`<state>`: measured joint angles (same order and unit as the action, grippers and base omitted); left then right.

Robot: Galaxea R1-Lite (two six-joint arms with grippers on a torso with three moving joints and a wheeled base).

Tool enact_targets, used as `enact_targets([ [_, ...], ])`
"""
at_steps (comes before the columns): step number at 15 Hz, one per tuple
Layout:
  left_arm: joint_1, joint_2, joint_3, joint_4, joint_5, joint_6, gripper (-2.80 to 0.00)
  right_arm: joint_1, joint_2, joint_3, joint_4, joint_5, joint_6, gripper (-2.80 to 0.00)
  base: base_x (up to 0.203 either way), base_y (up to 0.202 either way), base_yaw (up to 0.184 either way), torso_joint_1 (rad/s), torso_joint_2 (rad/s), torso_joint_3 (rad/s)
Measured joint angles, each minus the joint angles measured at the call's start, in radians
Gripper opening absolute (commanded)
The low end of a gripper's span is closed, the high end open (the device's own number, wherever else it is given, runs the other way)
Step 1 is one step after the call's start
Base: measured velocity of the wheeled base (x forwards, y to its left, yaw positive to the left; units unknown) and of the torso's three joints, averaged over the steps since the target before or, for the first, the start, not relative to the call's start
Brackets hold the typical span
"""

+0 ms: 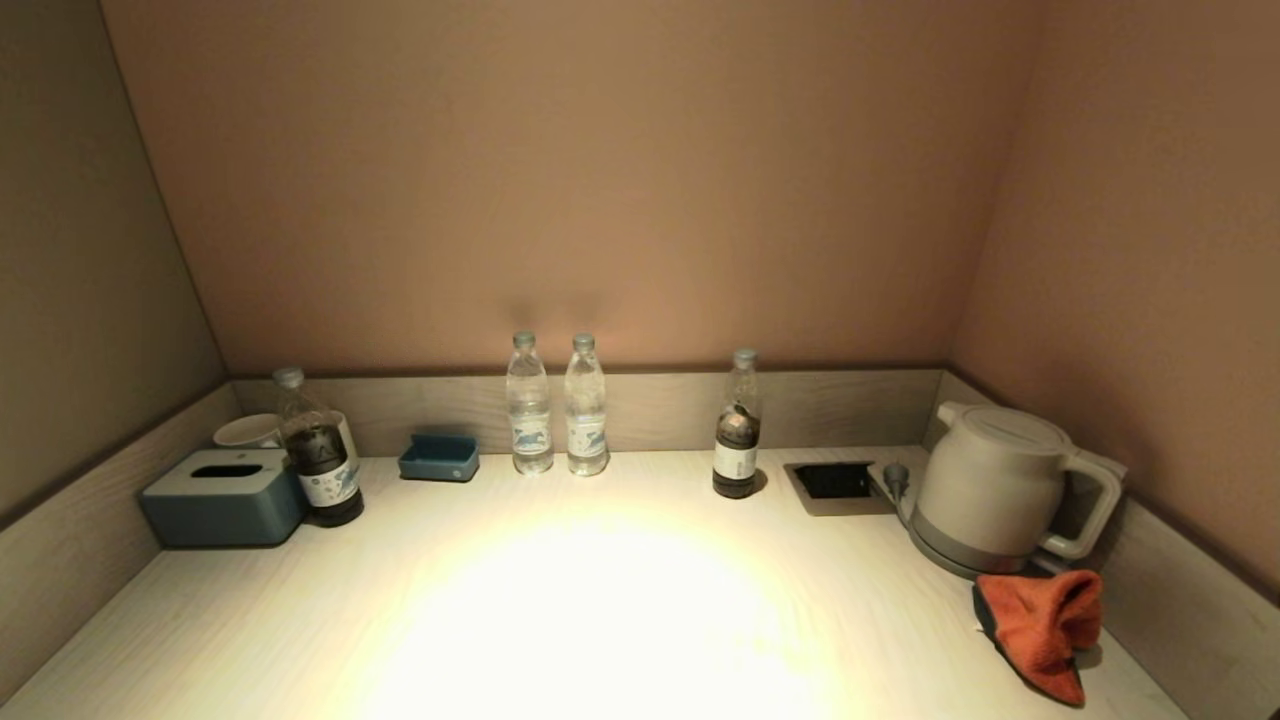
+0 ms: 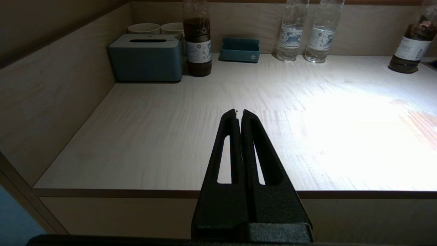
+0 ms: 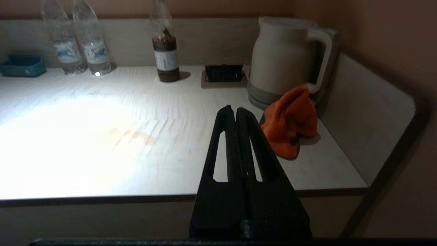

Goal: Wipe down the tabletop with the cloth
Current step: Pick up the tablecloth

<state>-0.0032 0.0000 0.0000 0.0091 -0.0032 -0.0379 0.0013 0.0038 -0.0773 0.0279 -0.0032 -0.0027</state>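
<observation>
An orange cloth lies bunched on the pale wooden tabletop at the front right, just in front of the kettle; it also shows in the right wrist view. My right gripper is shut and empty, held off the table's front edge, short of the cloth and a little to its left. My left gripper is shut and empty, held off the front edge on the table's left side. Neither gripper shows in the head view.
A white kettle stands at the back right beside a recessed socket. Two water bottles and two dark bottles stand at the back. A blue tissue box, cups and a small blue tray sit left. Raised walls edge the table.
</observation>
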Motion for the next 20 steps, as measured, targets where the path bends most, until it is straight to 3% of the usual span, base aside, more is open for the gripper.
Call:
enact_targets([
  [4,0.000,0.000,0.000,0.000,0.000,0.000,-2.80,0.000,0.078,-0.188,0.080,0.033,0.000,-2.80,0.000,0.000,0.000,0.000,0.00,0.000],
  [8,0.000,0.000,0.000,0.000,0.000,0.000,-2.80,0.001,0.334,-0.314,0.147,0.016,0.000,-2.80,0.000,0.000,0.000,0.000,0.00,0.000],
  [13,0.000,0.000,0.000,0.000,0.000,0.000,-2.80,-0.025,0.818,-0.503,0.163,-0.053,0.018,-2.80,0.000,0.000,0.000,0.000,0.00,0.000],
  [17,0.000,0.000,0.000,0.000,0.000,0.000,-2.80,-0.080,1.282,-0.705,0.169,-0.109,0.038,-2.80,0.000,0.000,0.000,0.000,0.00,0.000],
  [20,0.000,0.000,0.000,0.000,0.000,0.000,-2.80,-0.134,1.524,-0.818,0.169,-0.124,0.051,-2.80,0.000,0.000,0.000,0.000,0.00,0.000],
])
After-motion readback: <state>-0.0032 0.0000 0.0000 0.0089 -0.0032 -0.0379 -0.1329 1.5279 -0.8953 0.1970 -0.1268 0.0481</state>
